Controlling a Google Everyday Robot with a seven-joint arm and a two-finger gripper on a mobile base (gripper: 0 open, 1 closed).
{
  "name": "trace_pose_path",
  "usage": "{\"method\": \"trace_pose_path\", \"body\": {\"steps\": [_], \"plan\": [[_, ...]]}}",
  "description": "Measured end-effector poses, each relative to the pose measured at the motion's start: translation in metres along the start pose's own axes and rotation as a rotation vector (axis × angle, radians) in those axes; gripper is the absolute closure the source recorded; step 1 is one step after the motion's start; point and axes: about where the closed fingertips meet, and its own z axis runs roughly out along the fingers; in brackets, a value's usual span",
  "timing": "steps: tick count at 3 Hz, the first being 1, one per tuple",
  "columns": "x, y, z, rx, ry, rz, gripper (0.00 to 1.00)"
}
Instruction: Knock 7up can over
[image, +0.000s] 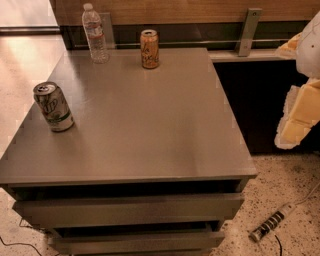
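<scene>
The 7up can (53, 107) is silvery white with a green band and green lettering. It stands upright near the left edge of the grey table top (145, 125). My gripper (296, 119), white with pale yellow parts, hangs at the right edge of the view. It is beyond the table's right side and far from the can, touching nothing I can see.
An orange can (149, 48) stands upright at the back middle of the table. A clear plastic water bottle (95, 34) stands at the back left. Two drawers (125, 210) sit below the front edge. A power strip (272, 223) lies on the speckled floor at the right.
</scene>
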Motion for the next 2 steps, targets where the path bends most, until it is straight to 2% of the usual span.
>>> {"method": "trace_pose_path", "body": {"steps": [1, 2], "plan": [[-0.0008, -0.0001, -0.0006, 0.002, -0.003, -0.001, 0.00], [-0.0061, 0.0005, 0.0026, -0.006, -0.045, 0.001, 0.00]]}}
